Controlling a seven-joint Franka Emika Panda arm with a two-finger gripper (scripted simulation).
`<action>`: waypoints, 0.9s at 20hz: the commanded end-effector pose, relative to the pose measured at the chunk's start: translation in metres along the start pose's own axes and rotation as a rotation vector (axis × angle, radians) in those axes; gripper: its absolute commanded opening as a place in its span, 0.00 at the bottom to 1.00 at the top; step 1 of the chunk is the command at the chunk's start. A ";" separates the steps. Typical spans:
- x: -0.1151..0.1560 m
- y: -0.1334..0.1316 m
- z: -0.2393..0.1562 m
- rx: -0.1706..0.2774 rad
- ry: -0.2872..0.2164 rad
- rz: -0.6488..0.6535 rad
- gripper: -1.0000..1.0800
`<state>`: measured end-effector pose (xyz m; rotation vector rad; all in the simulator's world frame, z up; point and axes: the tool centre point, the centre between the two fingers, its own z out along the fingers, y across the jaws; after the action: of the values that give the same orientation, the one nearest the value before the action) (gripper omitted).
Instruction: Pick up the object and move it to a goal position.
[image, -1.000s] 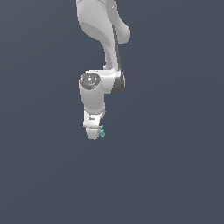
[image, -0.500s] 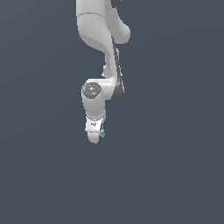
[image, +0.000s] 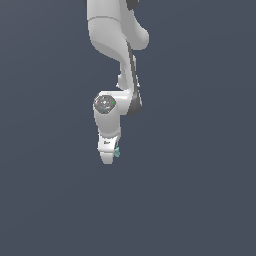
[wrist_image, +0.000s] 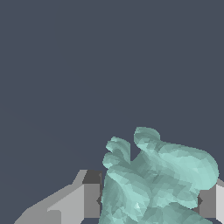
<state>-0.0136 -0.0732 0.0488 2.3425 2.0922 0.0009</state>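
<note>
The white arm (image: 117, 45) hangs over the bare grey scene, its gripper (image: 107, 156) pinching the teal object (image: 117, 152) between its fingers (wrist_image: 83, 199) (lump bulging toward the exterior view's right), so wherever the claw goes, it rides along.

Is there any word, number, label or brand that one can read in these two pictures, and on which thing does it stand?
No readable text in either view.
Gripper: a small dark mark on its white body in the exterior view, too small and blurred to read.
Teal-green object: no print on it.
Wrist joint: a grey speckled round cap, no letters readable.
</note>
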 end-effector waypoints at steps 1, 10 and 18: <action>0.000 0.000 0.001 0.001 0.000 0.000 0.00; 0.006 -0.001 -0.014 0.000 -0.001 0.000 0.00; 0.030 -0.005 -0.066 0.001 -0.002 -0.001 0.00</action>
<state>-0.0154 -0.0490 0.1020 2.3424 2.0932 -0.0029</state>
